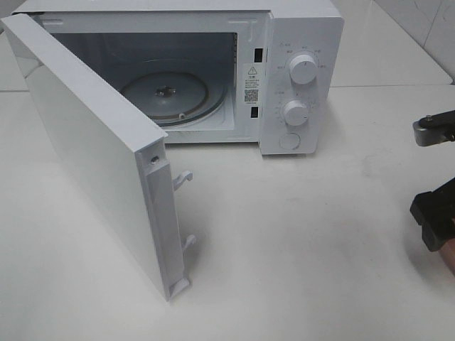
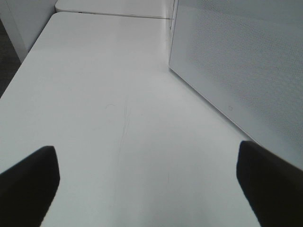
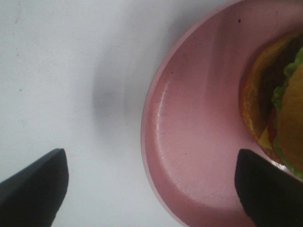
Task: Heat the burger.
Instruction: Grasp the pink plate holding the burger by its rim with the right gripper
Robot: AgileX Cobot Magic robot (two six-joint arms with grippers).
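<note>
One microwave (image 1: 284, 78), door (image 1: 92, 142) swung wide, two knobs (image 1: 304, 70); one burger (image 3: 284, 109) on one pink plate (image 3: 189, 142) beneath the right end effector (image 3: 151, 189), spread wide, gripping nothing; left end effector (image 2: 147, 184) likewise wide over open tabletop (image 1: 298, 249) beside the door.

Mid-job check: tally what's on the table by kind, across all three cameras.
Microwave: 1
Pink plate: 1
Burger: 1
Total: 3
</note>
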